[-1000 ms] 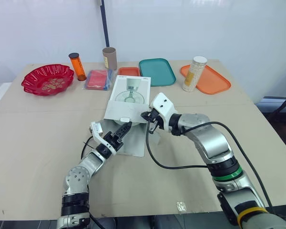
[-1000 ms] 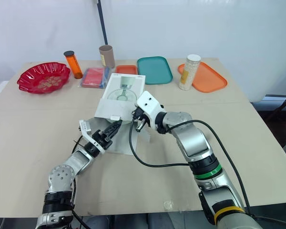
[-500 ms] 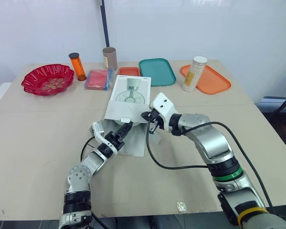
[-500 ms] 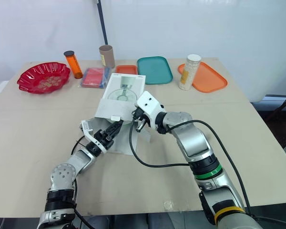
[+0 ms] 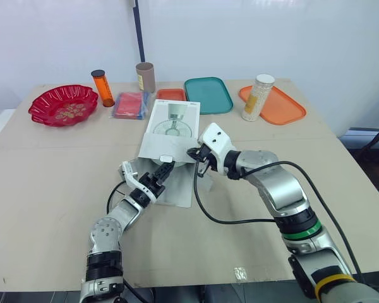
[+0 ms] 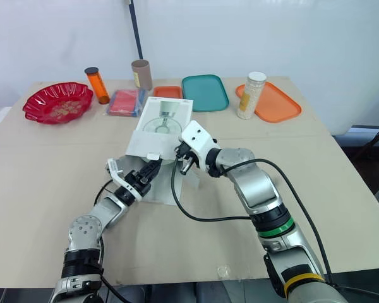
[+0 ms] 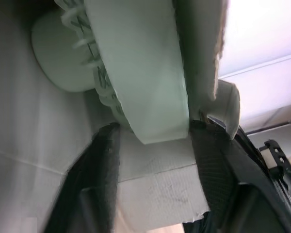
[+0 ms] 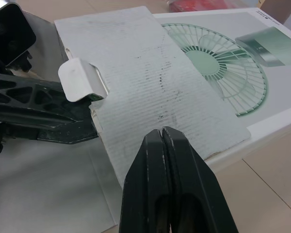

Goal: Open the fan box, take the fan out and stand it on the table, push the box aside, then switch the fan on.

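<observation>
Left tool (image 5: 165, 170) has edged into the corrugated cardboard box (image 5: 172, 126).

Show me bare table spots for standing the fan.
Widest free patch: the table's left side, between the red bowl and the left arm. Another: right of the right arm, before the orange tray. Crowded: the back row, and the centre around the fan box, left end effector and right end effector.

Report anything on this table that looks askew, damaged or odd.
Only the fan box stands out. It lies flat and slightly askew with its near end open, and the inner face of its open flap is scuffed with dark smudges. Nothing looks spilled.
</observation>
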